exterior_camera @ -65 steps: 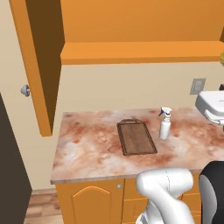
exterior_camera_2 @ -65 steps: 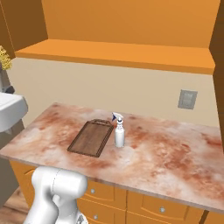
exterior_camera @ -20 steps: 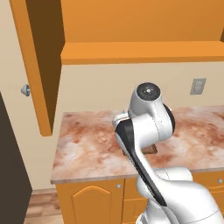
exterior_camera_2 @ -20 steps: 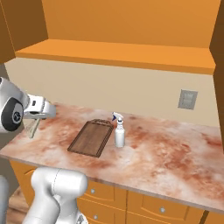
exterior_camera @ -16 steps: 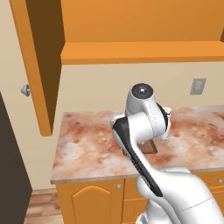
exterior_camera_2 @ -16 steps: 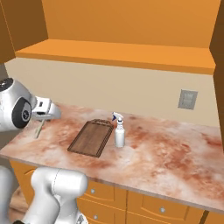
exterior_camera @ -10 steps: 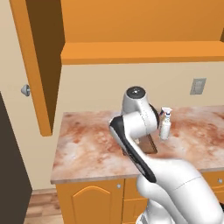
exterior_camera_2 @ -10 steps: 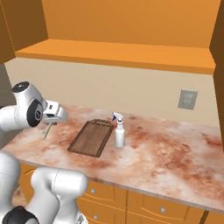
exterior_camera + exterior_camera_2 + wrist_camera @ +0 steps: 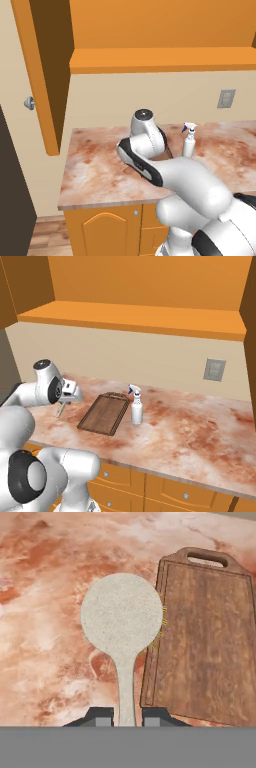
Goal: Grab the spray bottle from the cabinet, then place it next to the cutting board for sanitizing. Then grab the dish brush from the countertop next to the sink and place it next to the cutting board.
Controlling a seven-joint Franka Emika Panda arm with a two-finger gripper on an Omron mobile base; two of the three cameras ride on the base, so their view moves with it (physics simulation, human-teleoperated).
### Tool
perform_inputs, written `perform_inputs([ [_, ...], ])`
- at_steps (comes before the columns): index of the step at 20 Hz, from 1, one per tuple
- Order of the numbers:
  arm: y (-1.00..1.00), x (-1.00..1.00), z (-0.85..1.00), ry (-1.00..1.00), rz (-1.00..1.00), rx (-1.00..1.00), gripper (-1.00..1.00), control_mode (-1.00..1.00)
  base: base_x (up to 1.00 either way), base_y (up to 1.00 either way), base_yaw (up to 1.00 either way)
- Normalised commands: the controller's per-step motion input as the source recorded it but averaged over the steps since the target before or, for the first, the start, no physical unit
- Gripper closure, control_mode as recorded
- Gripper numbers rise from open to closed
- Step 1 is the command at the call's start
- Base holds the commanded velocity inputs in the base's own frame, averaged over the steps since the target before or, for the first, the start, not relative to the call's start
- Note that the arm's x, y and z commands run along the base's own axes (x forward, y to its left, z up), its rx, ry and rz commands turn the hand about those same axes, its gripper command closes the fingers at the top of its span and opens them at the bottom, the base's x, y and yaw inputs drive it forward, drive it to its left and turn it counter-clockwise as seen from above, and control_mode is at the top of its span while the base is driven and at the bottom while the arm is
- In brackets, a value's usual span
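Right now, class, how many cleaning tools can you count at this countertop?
2: the spray bottle standing right of the cutting board, and the dish brush held in the gripper left of it.

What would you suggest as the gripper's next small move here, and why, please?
Probably lower and release. The gripper is shut on the dish brush, held above the countertop just beside the cutting board; the spray bottle already stands at the board's other side.

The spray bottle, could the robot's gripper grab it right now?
Probably not yet: the gripper is shut on the dish brush, left of the cutting board; the spray bottle stands on the board's far side.
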Motion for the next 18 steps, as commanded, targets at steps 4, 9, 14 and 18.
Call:
perform_inputs([
  [4, 0.17, 0.64, -0.59, 0.07, 0.0, 0.0, 1.0, -1.0, 0.0, 0.0, 0.0],
  [9, 0.02, 0.54, -0.45, 0.1, 0.0, 0.0, 1.0, -1.0, 0.0, 0.0, 0.0],
  [14, 0.0, 0.36, -0.32, 0.09, 0.0, 0.0, 1.0, -1.0, 0.0, 0.0, 0.0],
  [18, 0.0, 0.27, -0.37, 0.08, 0.0, 0.0, 1.0, -1.0, 0.0, 0.0, 0.0],
])
